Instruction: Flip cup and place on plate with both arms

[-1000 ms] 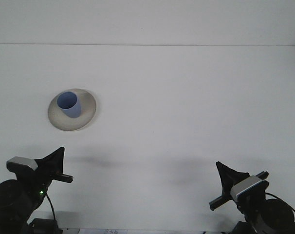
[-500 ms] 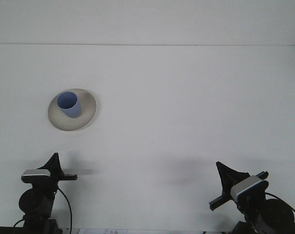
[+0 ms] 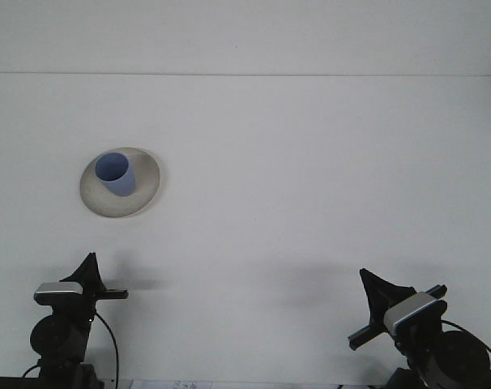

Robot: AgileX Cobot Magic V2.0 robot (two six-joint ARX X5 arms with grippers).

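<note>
Jaws first: neither gripper has hold of anything, and for both the gap between the fingers cannot be told from this front view.

Taking the plate point(image 3: 119, 182) as the landmark, the left gripper point(image 3: 90, 271) sits well below it, toward the near edge of the table point(image 3: 310, 162), almost straight under the plate's centre. It shows as a dark pointed shape rising from a grey-topped wrist block, with a thin dark bar sticking out to the right. Its tip is well apart from the plate's near rim.

On the plate itself stands the blue cup point(image 3: 115, 173). Its open mouth faces up and its body is seen leaning slightly down and to the right. It sits a little left of and behind the plate's centre, with the pale rim of the plate showing all round it and widest to the right.

Far to the right of the plate and lower, near the table's front edge, is the right gripper point(image 3: 377, 296). It appears as a dark wedge pointing up and left, with a slanted dark bar and a grey block just beside it. It is well apart from both plate and cup.
</note>
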